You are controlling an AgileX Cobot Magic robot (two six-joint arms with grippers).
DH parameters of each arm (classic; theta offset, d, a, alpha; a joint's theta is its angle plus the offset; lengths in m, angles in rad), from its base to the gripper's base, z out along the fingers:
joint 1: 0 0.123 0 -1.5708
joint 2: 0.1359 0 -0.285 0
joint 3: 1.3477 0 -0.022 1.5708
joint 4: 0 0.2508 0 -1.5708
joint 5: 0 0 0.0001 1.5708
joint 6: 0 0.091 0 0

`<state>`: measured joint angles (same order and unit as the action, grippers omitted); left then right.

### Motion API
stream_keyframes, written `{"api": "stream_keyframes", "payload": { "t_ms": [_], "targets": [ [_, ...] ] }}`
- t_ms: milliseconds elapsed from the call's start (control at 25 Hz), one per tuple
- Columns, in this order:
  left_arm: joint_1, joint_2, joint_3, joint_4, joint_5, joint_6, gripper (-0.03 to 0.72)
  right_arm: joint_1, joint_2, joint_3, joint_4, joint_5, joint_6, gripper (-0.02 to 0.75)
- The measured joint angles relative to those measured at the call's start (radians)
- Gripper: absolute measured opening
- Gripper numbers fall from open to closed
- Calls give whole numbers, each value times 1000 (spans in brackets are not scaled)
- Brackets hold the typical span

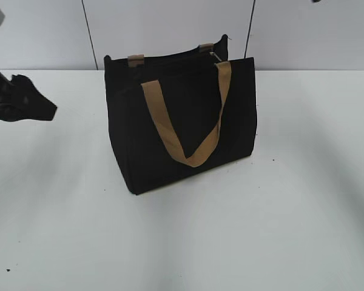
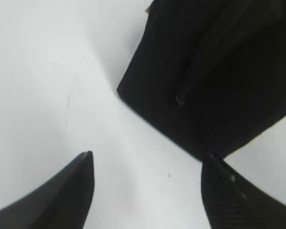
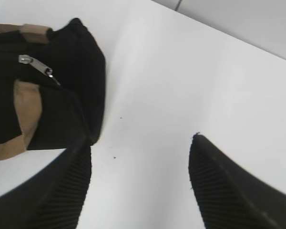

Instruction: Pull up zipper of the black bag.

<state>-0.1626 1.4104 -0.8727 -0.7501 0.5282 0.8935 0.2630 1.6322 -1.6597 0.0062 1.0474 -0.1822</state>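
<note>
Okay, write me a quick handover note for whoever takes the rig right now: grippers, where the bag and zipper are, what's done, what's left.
Left gripper: jaws open, holding nothing, over the table beside a corner of the black bag.
Right gripper: jaws open, empty, near the bag's other end.
The bag stands upright mid-table, one tan handle hanging down its front.
The zipper: its silvery pull lies on the top edge at the right gripper's end.
Done: nothing grasped yet.
Left: steady the bag, grip the pull, run it along the top.
</note>
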Motion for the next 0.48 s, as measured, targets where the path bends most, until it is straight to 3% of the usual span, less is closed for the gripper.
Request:
{"api": "stream_keyframes", "payload": {
  "t_ms": [120, 280, 360, 480],
  "targets": [
    [1, -48, -71, 365, 145, -355, 520, -57, -78, 0, -18, 48, -6, 492],
    [2, -108, -163, 741, 332, -687, 504, -121, -196, 38, -27, 94, -32, 492],
    [3, -151, -172, 813, 406, -777, 502, -141, -267, 98, -27, 101, -37, 492],
    [3, -262, -147, 807, 465, -815, 501, -148, -413, 242, -20, 99, -40, 492]
  ]
}}
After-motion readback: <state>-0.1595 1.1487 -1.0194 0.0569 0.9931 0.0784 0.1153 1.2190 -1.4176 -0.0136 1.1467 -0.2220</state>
